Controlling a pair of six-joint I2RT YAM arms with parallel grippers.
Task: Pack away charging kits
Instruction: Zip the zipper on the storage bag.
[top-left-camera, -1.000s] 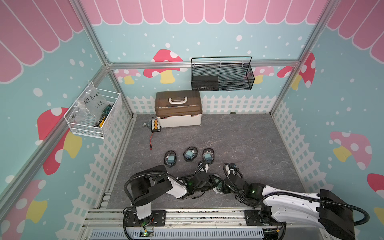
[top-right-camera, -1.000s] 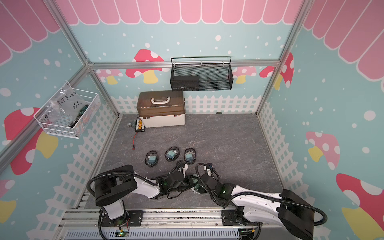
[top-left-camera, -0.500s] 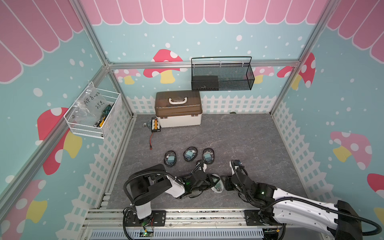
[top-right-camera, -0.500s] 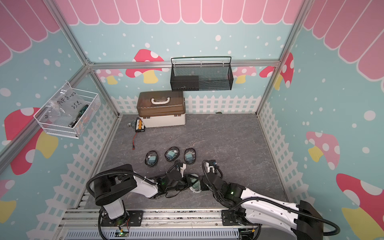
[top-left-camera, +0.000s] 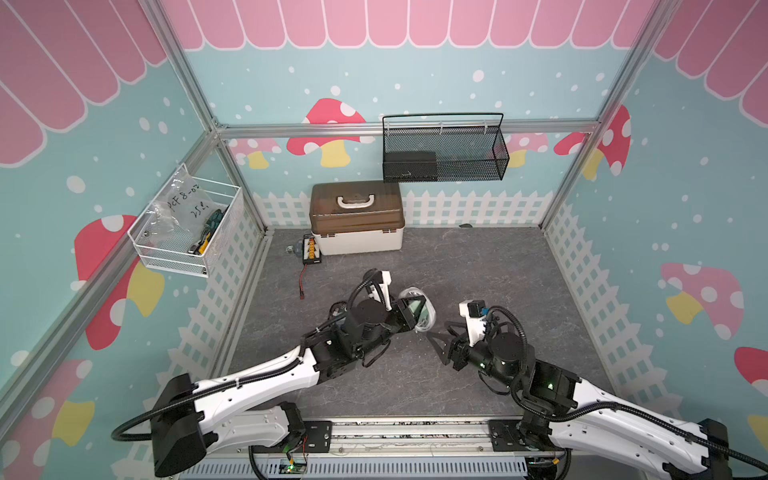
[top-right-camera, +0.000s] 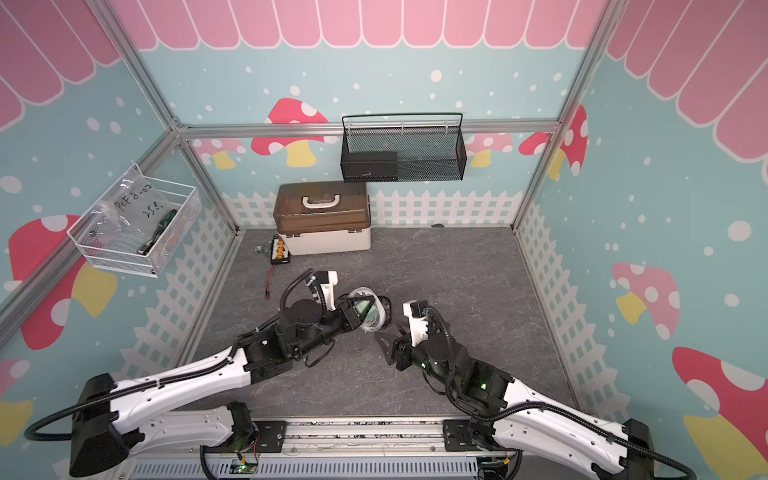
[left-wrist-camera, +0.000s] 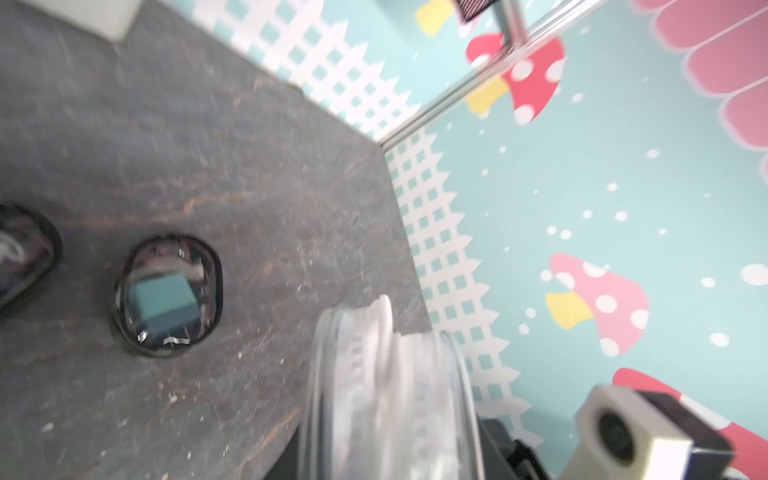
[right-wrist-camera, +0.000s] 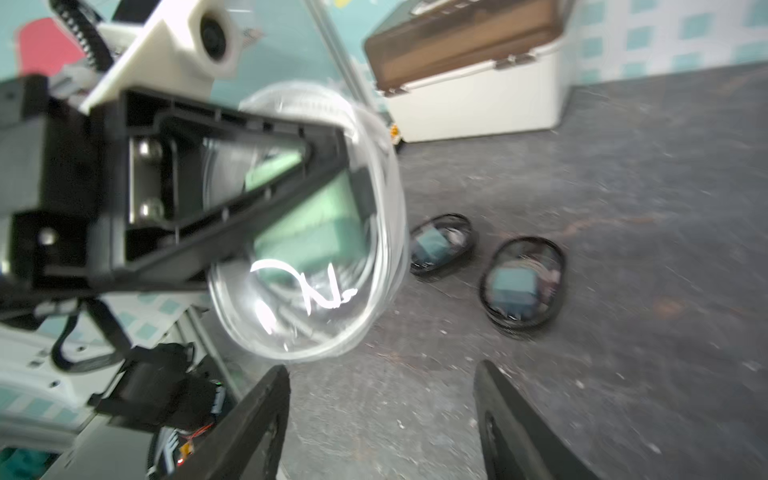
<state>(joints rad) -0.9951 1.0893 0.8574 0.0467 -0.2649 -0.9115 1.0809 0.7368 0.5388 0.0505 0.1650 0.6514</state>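
Since a second ago both arms have risen from the front edge. My left pincer has lifted the white-rimmed pouch clear of the tabletop; my right pincer has let go of it and backed off.

Left pincer: clamped across the pouch's two clear faces, jaws partly closed on it. The pouch hangs in the air over the tabletop's front-middle. A teal cube shows inside through the clear wall; the rest of the contents are too blurred to call.

Right pincer: jaws wide apart, nothing between them. It points at the pouch from just beside it, not touching.

Three black-rimmed pouches lie flat on the tabletop side by side, a teal block in each. My left arm hides them in both top views.

Brown-lidded box sits at the back wall, lid shut.
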